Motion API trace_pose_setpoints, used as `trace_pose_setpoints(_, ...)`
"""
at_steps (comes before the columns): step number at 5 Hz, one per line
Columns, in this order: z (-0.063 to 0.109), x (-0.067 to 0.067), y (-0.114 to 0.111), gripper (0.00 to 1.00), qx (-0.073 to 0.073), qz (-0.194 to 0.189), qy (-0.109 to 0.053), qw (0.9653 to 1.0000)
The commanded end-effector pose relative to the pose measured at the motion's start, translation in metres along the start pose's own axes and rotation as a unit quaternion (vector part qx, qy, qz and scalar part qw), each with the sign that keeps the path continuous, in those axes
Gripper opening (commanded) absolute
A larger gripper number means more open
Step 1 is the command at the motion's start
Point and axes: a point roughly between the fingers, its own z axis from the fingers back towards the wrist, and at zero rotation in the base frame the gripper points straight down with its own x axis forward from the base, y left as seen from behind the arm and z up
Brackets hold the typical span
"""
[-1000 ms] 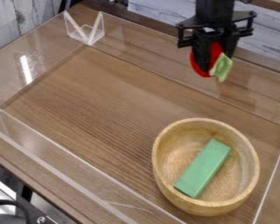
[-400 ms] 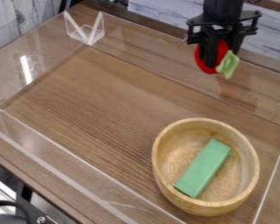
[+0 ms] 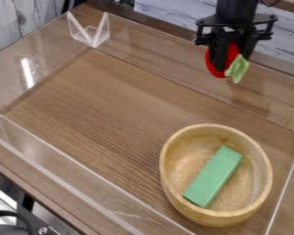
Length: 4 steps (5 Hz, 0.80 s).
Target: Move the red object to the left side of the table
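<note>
The red object [image 3: 219, 61], a small rounded red toy fruit with a light green leafy end [image 3: 237, 68], hangs in the air above the far right part of the table [image 3: 113, 101]. My black gripper [image 3: 226, 53] comes down from the top edge and is shut on the red object, fingers on either side of it. The fruit is well clear of the wood surface.
A round light wooden bowl [image 3: 184, 151] sits at the near right with a flat green rectangular block [image 3: 213, 176] lying in it. Clear acrylic walls [image 3: 39, 156] edge the tabletop, and a clear folded stand [image 3: 88, 30] is at the far left corner.
The gripper has risen slightly and shifted a little right with the red object still in its grip. The bowl and block have stayed put.
</note>
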Motion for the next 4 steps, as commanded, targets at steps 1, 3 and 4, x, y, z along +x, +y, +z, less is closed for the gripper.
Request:
trace_pose_setpoints(1,0.002,0.003,-0.004,0.0,-0.006,0.004,-0.015,0.9999)
trace_pose_setpoints(3,-0.01,0.001,0.006,0.0,0.002,0.016,-0.011,0.9998)
trace_pose_setpoints(4,-0.002,0.003,0.018,0.0,-0.005,0.03,-0.01,0.9995)
